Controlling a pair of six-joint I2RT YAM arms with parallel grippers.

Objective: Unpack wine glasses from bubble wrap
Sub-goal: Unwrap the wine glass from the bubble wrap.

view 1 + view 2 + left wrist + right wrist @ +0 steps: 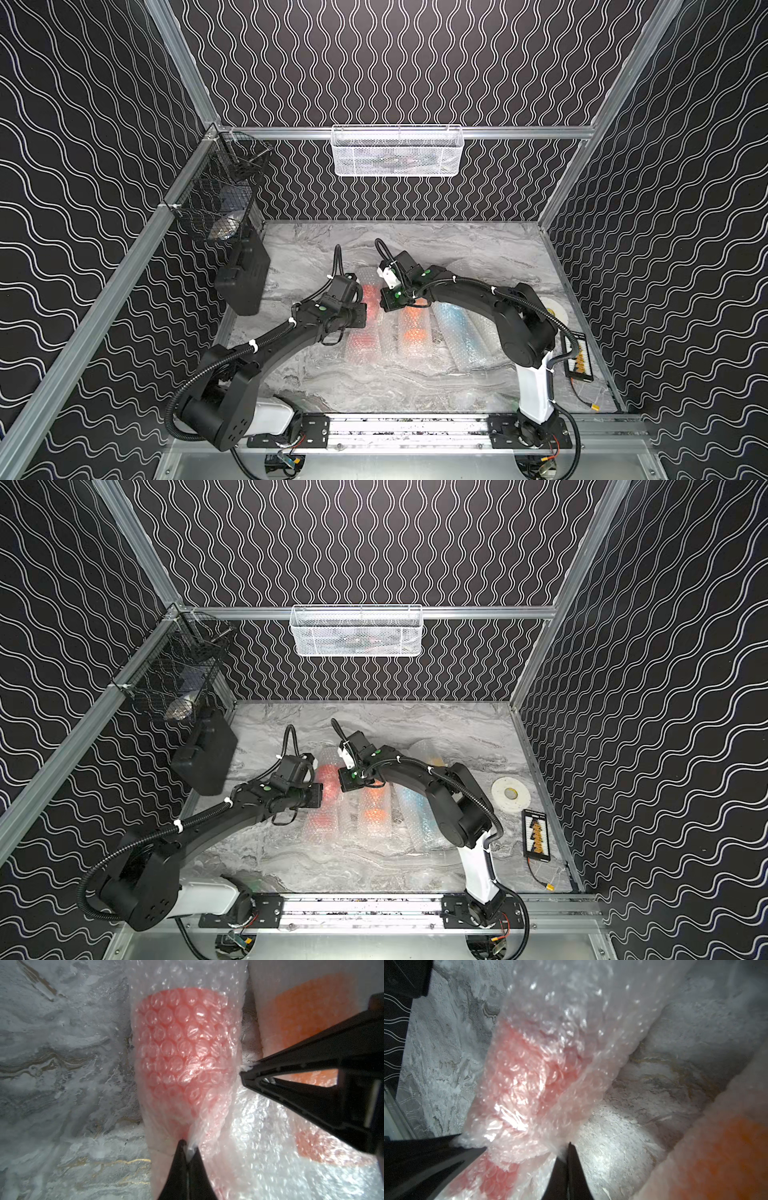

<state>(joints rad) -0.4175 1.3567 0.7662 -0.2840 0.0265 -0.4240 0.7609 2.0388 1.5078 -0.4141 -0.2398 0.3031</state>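
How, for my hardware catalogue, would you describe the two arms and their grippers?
The left arm and right arm are matte black with white base links, ribbed black cable conduit held by white ties, and small green dots. The left gripper and right gripper have slim, black, tapering fingers.

The bubble wrap [182, 1047] is clear, glossy plastic with glinting bubbles. The table [374, 390] looks like smooth, matt grey marble; the left pincer [187, 1148] is matt black plastic.
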